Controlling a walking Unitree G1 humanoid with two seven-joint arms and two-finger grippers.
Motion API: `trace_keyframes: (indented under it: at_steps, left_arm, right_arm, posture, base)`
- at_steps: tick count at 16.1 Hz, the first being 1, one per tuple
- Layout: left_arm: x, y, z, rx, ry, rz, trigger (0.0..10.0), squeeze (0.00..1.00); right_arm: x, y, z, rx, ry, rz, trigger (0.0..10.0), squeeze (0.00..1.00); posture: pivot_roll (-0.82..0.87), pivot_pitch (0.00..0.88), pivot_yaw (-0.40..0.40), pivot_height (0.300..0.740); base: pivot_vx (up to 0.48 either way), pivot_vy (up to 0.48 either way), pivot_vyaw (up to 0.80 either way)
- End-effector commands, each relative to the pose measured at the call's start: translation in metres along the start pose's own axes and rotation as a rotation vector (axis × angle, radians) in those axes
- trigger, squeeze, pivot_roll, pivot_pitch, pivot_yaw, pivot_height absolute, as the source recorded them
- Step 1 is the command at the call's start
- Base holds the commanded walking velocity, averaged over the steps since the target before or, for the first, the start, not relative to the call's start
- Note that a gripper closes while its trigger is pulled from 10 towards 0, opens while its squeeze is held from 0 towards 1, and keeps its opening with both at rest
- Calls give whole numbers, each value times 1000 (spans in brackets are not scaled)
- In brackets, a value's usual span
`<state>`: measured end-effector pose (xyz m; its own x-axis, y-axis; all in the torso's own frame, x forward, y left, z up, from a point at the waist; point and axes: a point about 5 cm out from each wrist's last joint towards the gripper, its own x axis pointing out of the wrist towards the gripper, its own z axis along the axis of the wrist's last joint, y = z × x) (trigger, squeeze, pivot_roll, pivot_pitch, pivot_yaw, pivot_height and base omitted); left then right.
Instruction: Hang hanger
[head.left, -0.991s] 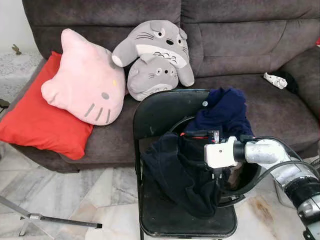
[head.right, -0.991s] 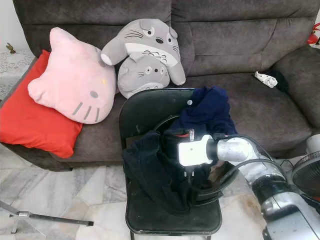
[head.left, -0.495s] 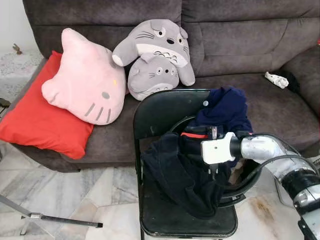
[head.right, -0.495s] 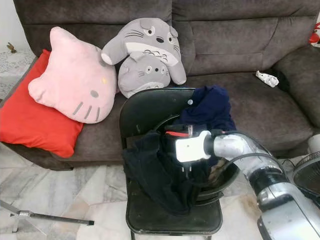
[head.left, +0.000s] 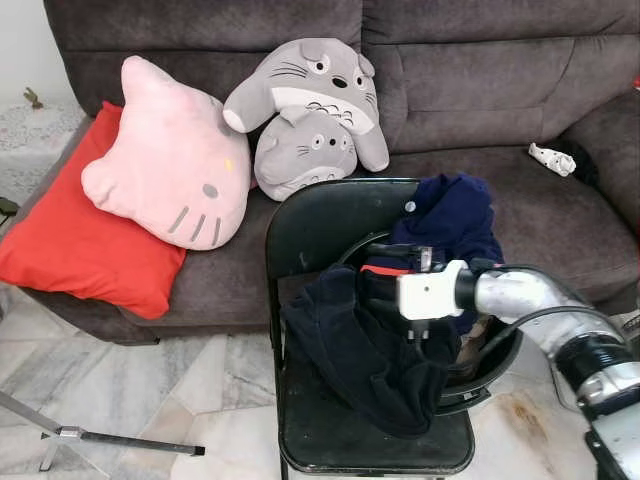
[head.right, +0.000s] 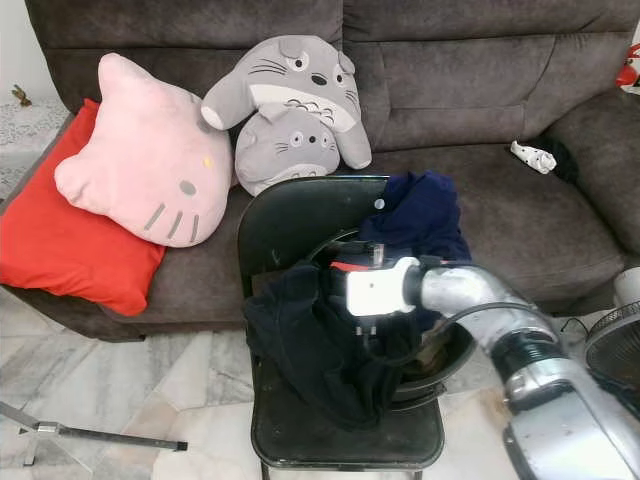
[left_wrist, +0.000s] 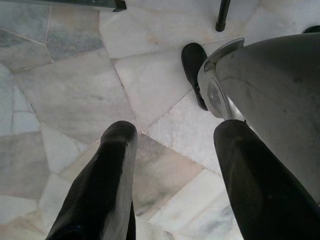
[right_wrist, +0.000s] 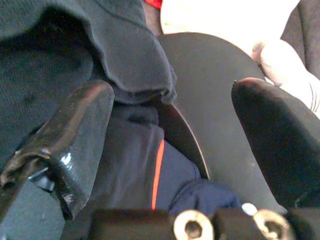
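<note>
Right gripper, fingers apart, hovers over dark clothes piled on the black chair; can't pick out the hanger, so close only once it's between them.

Two black fingers of the right gripper stand wide apart, one at the left and one at the right. Between the jaws lies dark blue clothing with a thin red stripe. A black chair back curves behind it. Something pale sits at the upper right.
</note>
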<state>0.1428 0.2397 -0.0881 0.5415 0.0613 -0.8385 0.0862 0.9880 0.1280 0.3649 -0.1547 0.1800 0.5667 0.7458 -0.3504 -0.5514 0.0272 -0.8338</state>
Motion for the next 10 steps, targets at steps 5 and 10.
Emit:
trace_keyframes:
  at_steps: [5,10]
  left_arm:
    - [-4,-1,-15,0,46,2,10000,0]
    - [-4,0,-15,-3,48,4,10000,0]
  right_arm:
    - [4,-4,2,-13,-6,-29,10000,0]
    - [6,1,0,62,-6,27,10000,0]
  posture:
    - [-48,212,43,740]
    - [-44,219,43,740]
  base:
    - [0,0,0]
    - [0,0,0]
